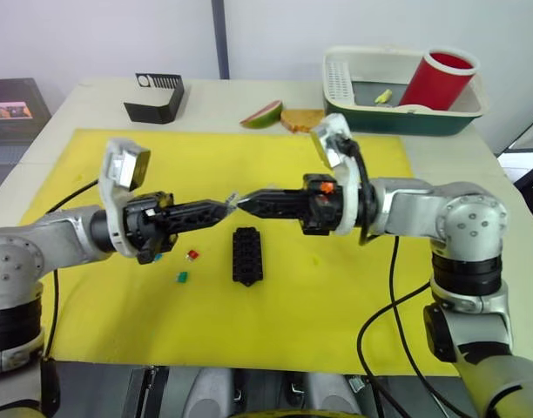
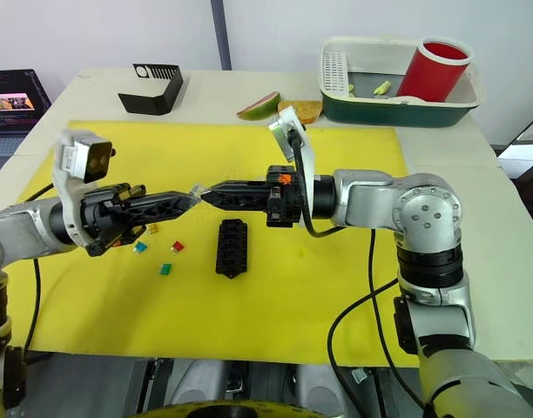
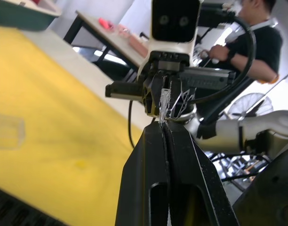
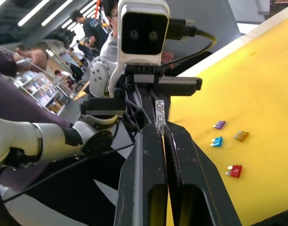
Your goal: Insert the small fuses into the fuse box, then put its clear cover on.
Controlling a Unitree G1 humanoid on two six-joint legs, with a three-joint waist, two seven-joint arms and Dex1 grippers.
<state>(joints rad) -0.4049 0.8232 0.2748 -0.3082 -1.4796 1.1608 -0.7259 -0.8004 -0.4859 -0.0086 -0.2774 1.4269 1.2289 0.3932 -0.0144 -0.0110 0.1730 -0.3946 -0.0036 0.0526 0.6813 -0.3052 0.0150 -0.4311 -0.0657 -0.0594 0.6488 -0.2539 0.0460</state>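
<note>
My left gripper (image 1: 226, 207) and right gripper (image 1: 246, 205) meet tip to tip in the air above the yellow mat (image 1: 336, 287). A small pale grey fuse (image 1: 234, 203) sits between them. Each wrist view shows it (image 3: 160, 106) (image 4: 159, 115) pinched at that gripper's own shut tips. The black fuse box (image 1: 247, 255) lies on the mat just below the tips. Loose fuses lie to its left: red (image 2: 177, 246), green (image 2: 165, 269), blue (image 2: 140, 247), amber (image 2: 151, 229), and purple (image 4: 219, 125). The clear cover (image 3: 7, 132) rests on the mat.
A black slotted stand (image 1: 155, 96) stands at the back left. A fruit slice (image 1: 263, 114) and a piece of bread (image 1: 301, 119) lie at the mat's far edge. A green and white basin (image 1: 401, 117) at the back right holds a red cup (image 1: 438, 78). People (image 3: 257, 42) are beyond the table.
</note>
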